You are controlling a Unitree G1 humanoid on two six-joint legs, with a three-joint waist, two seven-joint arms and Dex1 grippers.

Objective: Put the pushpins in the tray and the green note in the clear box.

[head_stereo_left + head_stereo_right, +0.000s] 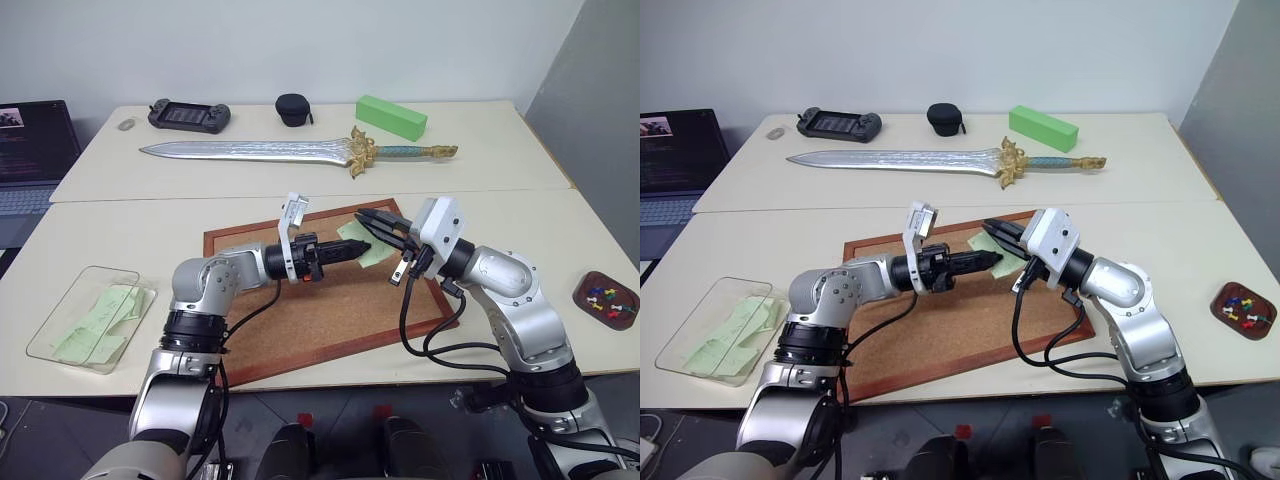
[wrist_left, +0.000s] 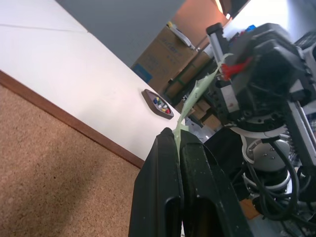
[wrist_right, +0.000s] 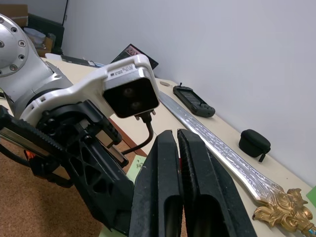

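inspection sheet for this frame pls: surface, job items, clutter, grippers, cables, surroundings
Surface: two pale tables pushed together, corkboard in front.
Job's things: green note pinched over the corkboard; pushpins in the tray at right; clear box at left with green slips inside.
Clutter: sword, green block, handheld console, black case, laptop.
Grippers: left gripper shut on the note; right gripper shut beside it.
Cables: black loops hang off the right arm.
Surroundings: white wall.

Your grippers cover part of the note (image 1: 362, 247) above the corkboard (image 1: 330, 310). The laptop (image 1: 30, 160) is cut off at the edge. The pins (image 1: 606, 297) in the tray (image 1: 588, 308) are too small to count.
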